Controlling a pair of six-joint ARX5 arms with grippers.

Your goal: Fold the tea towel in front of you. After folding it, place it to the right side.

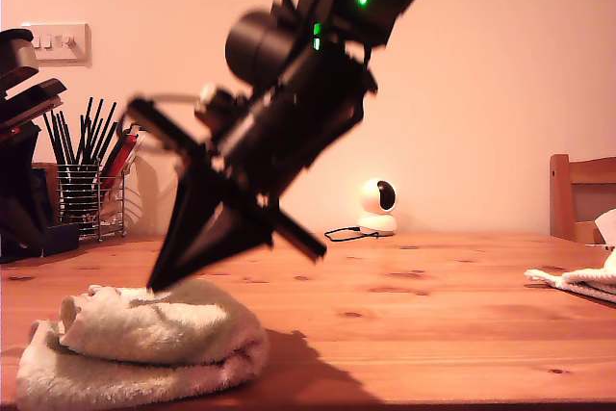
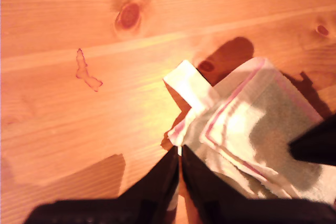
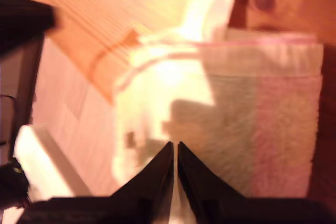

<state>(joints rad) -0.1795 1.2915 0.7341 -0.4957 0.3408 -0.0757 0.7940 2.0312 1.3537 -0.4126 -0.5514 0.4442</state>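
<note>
Tea towel (image 2: 247,124): white, pink-striped border, folded, lying on wooden table (image 2: 79,30). My first gripper (image 2: 180,156): jaws closed together at towel's edge.

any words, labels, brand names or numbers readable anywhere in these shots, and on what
None: no readable text in any view.
The arm shows only green lights, no lettering.
The tea towel has pink stripes, no print.
The small white camera shows no legible marking.
</note>
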